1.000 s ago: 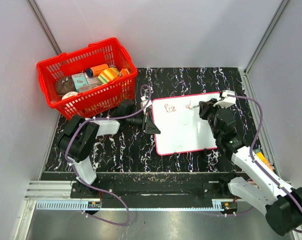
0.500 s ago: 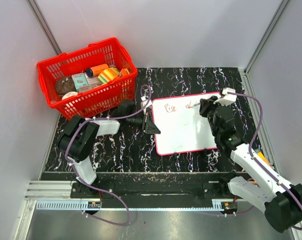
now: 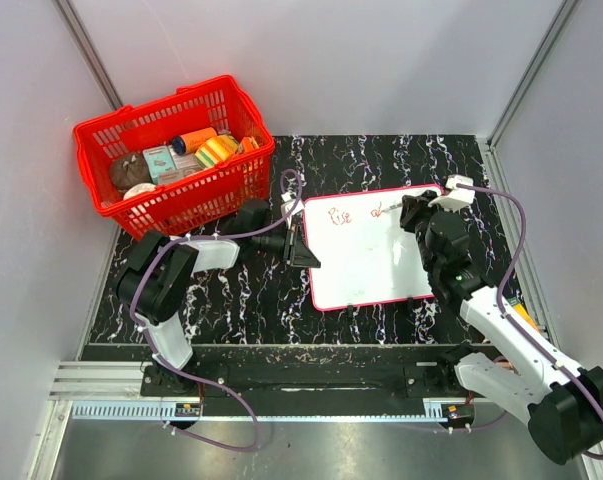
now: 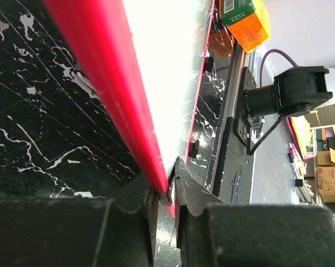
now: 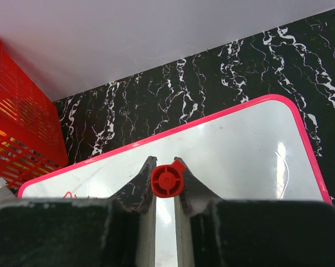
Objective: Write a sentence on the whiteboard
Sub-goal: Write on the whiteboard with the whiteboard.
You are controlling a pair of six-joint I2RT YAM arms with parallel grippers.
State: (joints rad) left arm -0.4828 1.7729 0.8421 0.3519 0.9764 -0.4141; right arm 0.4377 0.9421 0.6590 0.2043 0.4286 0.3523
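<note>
The whiteboard (image 3: 366, 262) stands tilted on the black marbled table, right of centre. My left gripper (image 3: 300, 246) is shut on its left edge; the left wrist view shows the pink rim (image 4: 109, 89) pinched between the fingers of the left gripper (image 4: 166, 196). My right gripper (image 3: 405, 212) hovers over the board's upper middle, shut on a red marker (image 5: 167, 181) that points sideways at the whiteboard (image 5: 239, 144). The sentence (image 3: 339, 214) is one short red word near the top left corner, with a small red stroke (image 3: 380, 211) beside the marker tip.
A red basket (image 3: 116, 205) with several small items stands at the back left, close to the board's corner, and shows as the red basket (image 5: 17, 128) in the right wrist view. An orange and green box (image 4: 245, 19) lies near the right arm's base. Grey walls enclose the table.
My right gripper has shifted slightly toward the back right with the marker, and the red stroke beside it has grown a little. The left gripper and the board have stayed put.
</note>
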